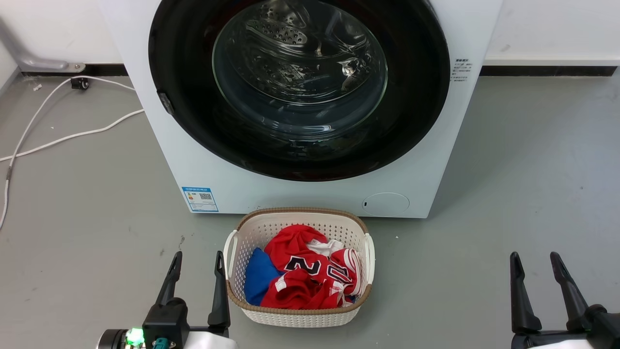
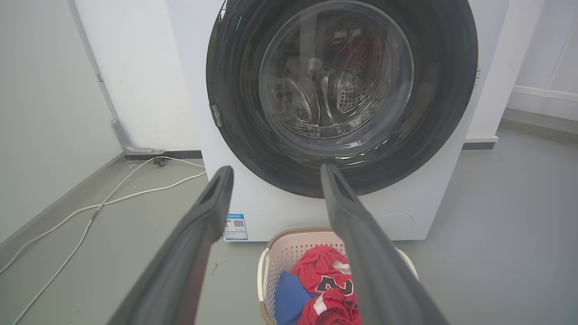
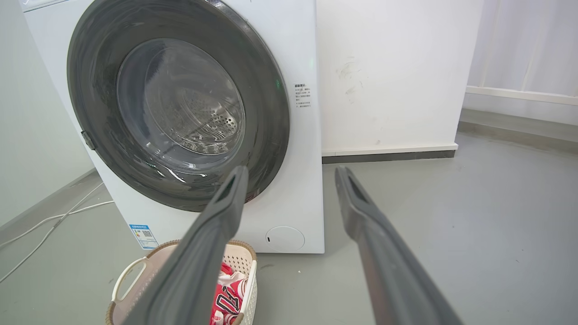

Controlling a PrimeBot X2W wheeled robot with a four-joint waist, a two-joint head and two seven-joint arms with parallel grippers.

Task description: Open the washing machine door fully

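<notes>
Left gripper [image 1: 198, 255] faces the closed washing machine door [image 1: 416, 97].

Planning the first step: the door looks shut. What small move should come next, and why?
Probably move the right gripper toward the door's right edge, opposite the small tab that is likely part of its hinge: the door sits shut, and that gripper is open, empty and on the opening side.
</notes>
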